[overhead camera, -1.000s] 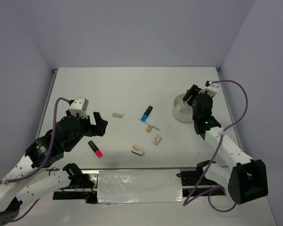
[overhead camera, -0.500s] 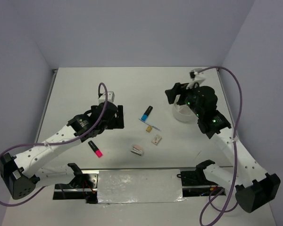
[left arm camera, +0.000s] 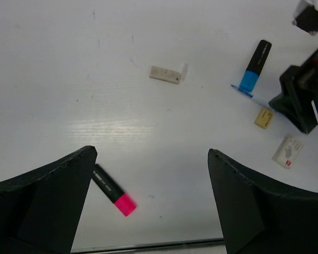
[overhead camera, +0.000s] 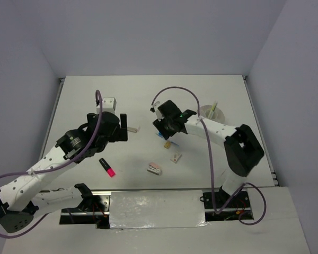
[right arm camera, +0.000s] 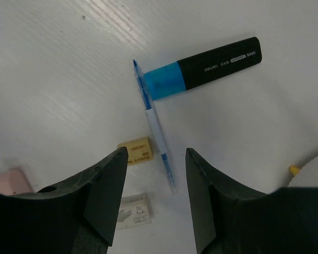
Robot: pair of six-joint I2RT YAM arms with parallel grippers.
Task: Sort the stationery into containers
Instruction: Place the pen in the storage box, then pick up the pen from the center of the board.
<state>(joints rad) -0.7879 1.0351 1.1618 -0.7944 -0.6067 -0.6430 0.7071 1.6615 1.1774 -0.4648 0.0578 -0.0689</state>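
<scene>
Right gripper (right arm camera: 156, 156) hangs over the middle of the table (overhead camera: 148, 95), its two black fingers partly spread and holding nothing. In the wrist view a thin blue pen (right arm camera: 153, 121) lies on the white surface in the gap between them. The pen's upper tip touches the blue end of the blue-ended marker (right arm camera: 206, 69), which lies slantwise just beyond it. A yellowish eraser (right arm camera: 136, 151) sits just beside the pen, and a labelled white piece (right arm camera: 132, 209) lies nearer the table's front edge.

Left gripper (left arm camera: 151, 153) is spread wide and empty, hovering over the left half of the table. The pink-ended highlighter (left arm camera: 112, 189) lies by its left finger, toward the front edge. A whitish eraser (left arm camera: 166, 74) lies farther in, well apart from it. A pink-and-white piece (overhead camera: 154, 168) rests near the front edge, about midway along it.

Toward the right edge stands the white tub (overhead camera: 212, 112), round and low, with a pale pen (overhead camera: 214, 106) leaning up out of it. The right arm passes close in front of the tub.

The table is matte white with faint streaks and soft glare. A thin metal rail (overhead camera: 60, 100) runs along its left side, and a silvery strip (overhead camera: 156, 209) lies along the front edge between the arm bases. Plain pale lavender-grey walls (overhead camera: 159, 37) close it in at the back and on both sides.
</scene>
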